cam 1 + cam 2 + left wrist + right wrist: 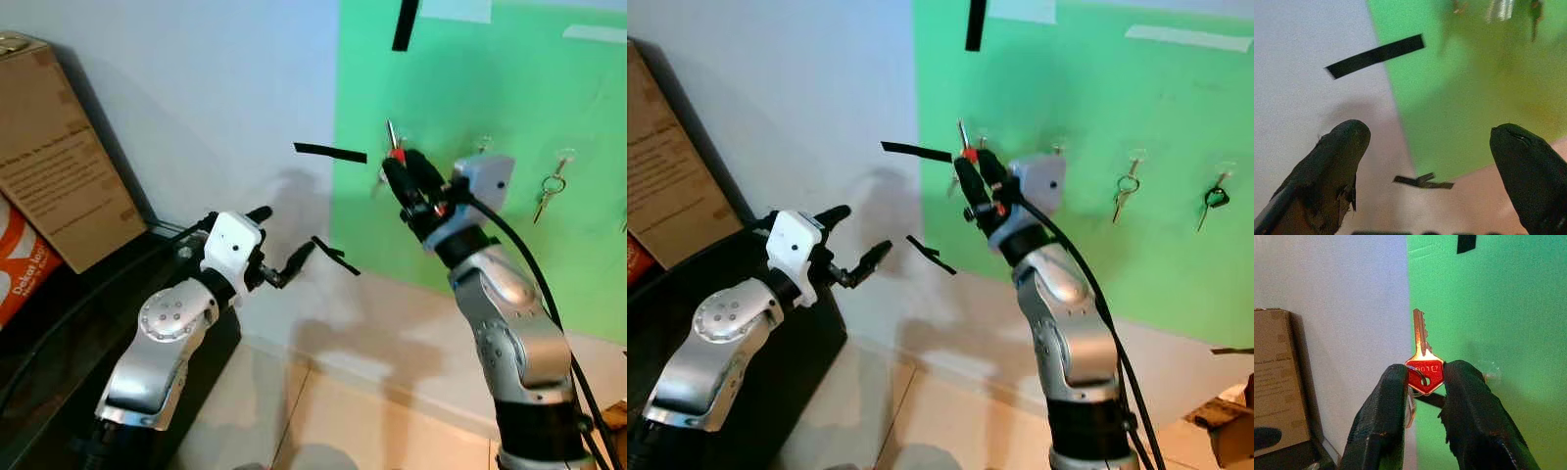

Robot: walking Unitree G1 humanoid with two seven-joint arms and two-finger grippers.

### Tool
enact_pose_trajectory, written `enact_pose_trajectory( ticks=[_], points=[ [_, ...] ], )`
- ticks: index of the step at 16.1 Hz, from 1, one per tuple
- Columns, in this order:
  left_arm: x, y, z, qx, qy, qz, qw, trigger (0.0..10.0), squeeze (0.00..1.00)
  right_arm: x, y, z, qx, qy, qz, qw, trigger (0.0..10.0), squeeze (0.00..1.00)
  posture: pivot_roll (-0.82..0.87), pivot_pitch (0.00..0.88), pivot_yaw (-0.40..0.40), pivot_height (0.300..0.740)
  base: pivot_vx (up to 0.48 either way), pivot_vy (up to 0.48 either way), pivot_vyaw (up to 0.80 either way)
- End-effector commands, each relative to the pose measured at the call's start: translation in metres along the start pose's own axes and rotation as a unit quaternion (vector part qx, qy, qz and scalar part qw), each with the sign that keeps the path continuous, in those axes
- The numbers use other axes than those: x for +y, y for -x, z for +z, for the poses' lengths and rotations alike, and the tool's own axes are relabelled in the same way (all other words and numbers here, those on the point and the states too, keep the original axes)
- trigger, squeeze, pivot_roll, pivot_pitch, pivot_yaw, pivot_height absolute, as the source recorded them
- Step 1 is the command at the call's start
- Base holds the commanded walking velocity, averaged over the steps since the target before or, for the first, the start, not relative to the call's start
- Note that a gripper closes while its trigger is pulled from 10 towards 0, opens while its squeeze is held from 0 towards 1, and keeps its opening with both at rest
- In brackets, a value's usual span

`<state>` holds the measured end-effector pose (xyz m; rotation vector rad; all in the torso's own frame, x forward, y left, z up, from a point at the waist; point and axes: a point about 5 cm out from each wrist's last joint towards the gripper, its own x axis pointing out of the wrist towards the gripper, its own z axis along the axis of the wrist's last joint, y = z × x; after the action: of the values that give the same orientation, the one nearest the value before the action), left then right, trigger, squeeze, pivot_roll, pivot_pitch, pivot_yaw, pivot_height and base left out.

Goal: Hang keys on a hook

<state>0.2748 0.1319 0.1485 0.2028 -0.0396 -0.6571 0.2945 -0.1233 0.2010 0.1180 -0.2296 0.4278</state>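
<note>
Right gripper holds a key up at the green panel.
The right gripper (1422,382) pinches the red-headed key (1423,363), blade upward, near the panel's (509,88) left edge; left gripper (284,243) wide, holding nothing.

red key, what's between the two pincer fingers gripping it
Only the red key's head and its ring sit between the right pincer's fingers, blade pointing up, in the right wrist view.

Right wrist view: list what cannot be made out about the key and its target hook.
- Red-headed key: the stamped lettering is only partly legible, and the right tool covers its side edges.
- Key ring: mostly hidden behind one finger.
- Target hook: a pale blur on the green board, partly hidden by the other finger.
</note>
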Motion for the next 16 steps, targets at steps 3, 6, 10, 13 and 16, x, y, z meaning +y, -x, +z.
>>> enact_pose_trajectory(
  ticks=[3, 6, 10, 13, 16],
  points=[
    [-0.003, 0.002, 0.002, 0.006, -0.004, -0.033, 0.999, 10.0, 0.07, 0.001, -0.011, -0.002, 0.006, 0.011, -0.001, 1.0, 10.0, 0.0, -0.03, 0.0, 0.068, 0.74, 0.0, 0.0, 0.0],
    [-0.004, 0.003, 0.003, 0.008, -0.003, -0.044, 0.999, 10.0, 0.07, -0.004, -0.019, -0.004, 0.017, 0.024, -0.023, 0.999, 10.0, 0.0, -0.03, 0.0, 0.071, 0.74, 0.0, 0.0, 0.0],
    [-0.005, 0.003, 0.006, 0.004, 0.0, -0.052, 0.999, 10.0, 0.08, -0.012, -0.023, -0.003, 0.011, 0.022, -0.05, 0.998, 10.0, 0.0, -0.03, 0.0, 0.073, 0.74, 0.0, 0.0, 0.0],
    [-0.007, 0.002, 0.008, 0.0, 0.006, -0.062, 0.998, 10.0, 0.08, -0.014, -0.025, -0.004, 0.008, 0.019, -0.058, 0.998, 10.0, 0.0, -0.03, 0.0, 0.076, 0.74, 0.0, 0.0, 0.0],
    [-0.013, 0.004, 0.008, 0.003, 0.014, -0.087, 0.996, 10.0, 0.08, -0.018, -0.028, -0.006, 0.004, 0.013, -0.076, 0.997, 10.0, 0.0, -0.02, 0.0, 0.075, 0.74, 0.0, 0.0, 0.0]
  ],
)
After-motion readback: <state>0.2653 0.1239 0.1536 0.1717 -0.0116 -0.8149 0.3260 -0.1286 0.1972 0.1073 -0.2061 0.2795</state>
